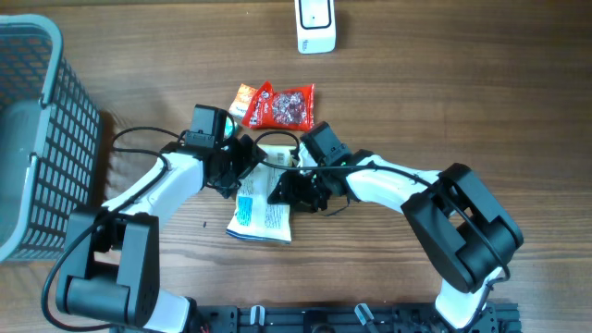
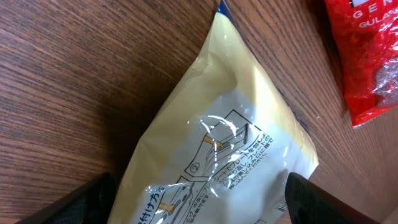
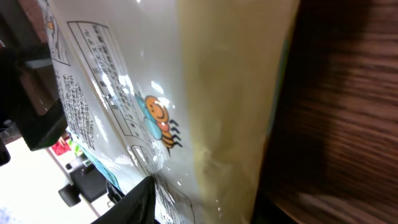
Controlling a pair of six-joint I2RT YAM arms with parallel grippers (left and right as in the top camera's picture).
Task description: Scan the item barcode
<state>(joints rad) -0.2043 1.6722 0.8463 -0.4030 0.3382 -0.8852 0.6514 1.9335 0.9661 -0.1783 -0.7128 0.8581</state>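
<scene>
A brown wooden table fills the whole view, with long thin lines in the wood. A grey basket full of little holes stands at its left edge. Just right of the basket, a dark shadow lies on the wood.

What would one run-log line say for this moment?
pouch: on table | left gripper: straddles pouch, grip unclear | right gripper: at pouch, grip unclear | scanner: untouched
</scene>
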